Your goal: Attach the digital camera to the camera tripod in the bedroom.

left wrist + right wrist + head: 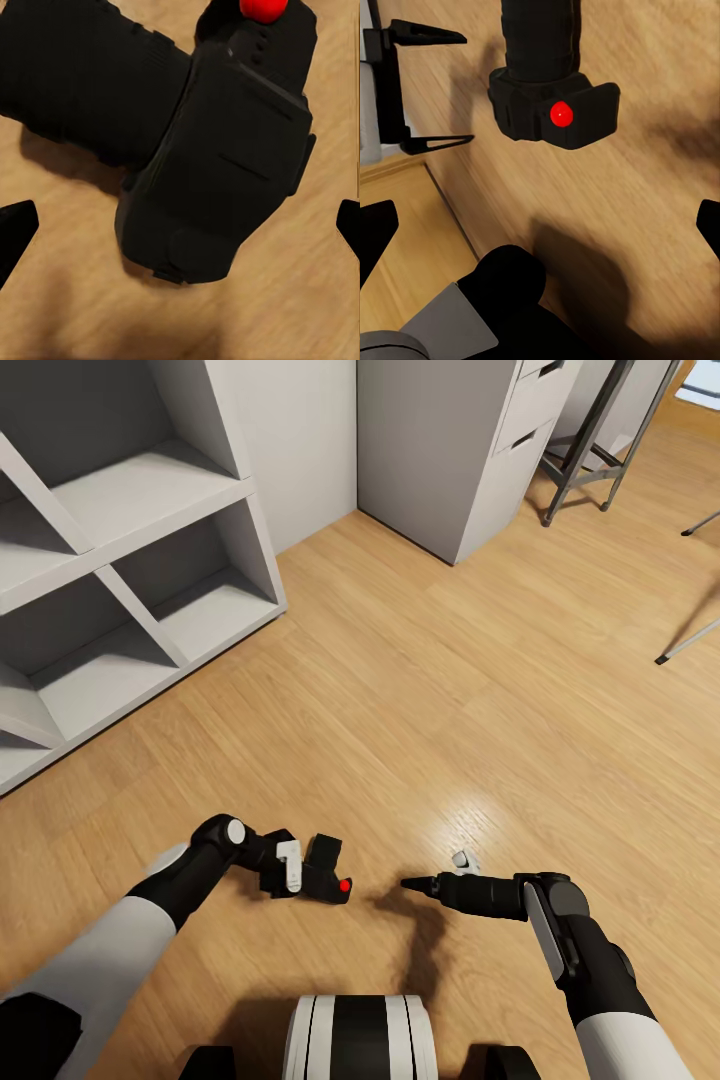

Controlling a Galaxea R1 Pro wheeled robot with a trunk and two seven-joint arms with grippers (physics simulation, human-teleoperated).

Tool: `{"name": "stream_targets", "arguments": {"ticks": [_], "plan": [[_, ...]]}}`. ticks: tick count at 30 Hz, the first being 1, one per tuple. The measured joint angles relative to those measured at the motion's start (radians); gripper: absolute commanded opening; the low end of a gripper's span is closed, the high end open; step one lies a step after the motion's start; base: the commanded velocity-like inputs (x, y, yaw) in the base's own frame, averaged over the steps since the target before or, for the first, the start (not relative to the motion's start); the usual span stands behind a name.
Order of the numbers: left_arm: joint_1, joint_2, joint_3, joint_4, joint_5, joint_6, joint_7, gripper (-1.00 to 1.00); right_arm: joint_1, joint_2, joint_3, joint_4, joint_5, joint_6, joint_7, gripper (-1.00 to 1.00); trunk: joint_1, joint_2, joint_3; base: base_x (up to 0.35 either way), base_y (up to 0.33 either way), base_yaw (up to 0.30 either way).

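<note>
Camera (pixel 328 870) beside spread left fingers (pixel 431 34); tripod feet (pixel 666 657) far right.

Digital camera (pixel 328 870) on floor (pixel 420 690), between end effectors

We find no readable text, label, brand, number or sign in any view. The digital camera (pixel 325 868) carries only a plain red button (pixel 344 885) and blank black faces; in the left wrist view its body (pixel 225 165) shows moulded ridges but no lettering.
</note>
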Motion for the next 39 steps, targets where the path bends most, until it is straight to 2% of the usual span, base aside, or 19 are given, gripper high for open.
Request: {"name": "stream_targets", "arguments": {"ticks": [5,8,13,23,39], "plan": [[0.000,-0.017,0.001,0.000,-0.025,0.000,0.007,1.00,0.000,0.000,0.000,0.000,0.000,0.000,0.000,1.00,0.000,0.000,0.000,0.000,0.000,0.000],[0.000,-0.023,0.001,0.001,-0.061,0.000,0.024,1.00,0.000,0.000,0.000,0.000,0.000,0.000,0.000,1.00,0.000,0.000,0.000,0.000,0.000,0.000],[0.000,-0.031,0.001,0.002,-0.095,0.000,0.050,1.00,0.000,0.000,0.000,0.000,0.000,0.000,0.000,1.00,0.000,0.000,0.000,0.000,0.000,0.000],[0.000,-0.034,0.001,0.004,-0.108,-0.004,0.065,1.00,0.000,0.000,0.000,0.000,0.000,0.000,0.000,1.00,0.000,0.000,0.000,0.000,0.000,0.000],[0.000,-0.037,0.002,0.060,-0.110,-0.008,0.077,1.00,0.000,0.000,0.000,0.000,0.000,0.000,0.000,1.00,0.000,0.000,0.000,0.000,0.000,0.000]]}}
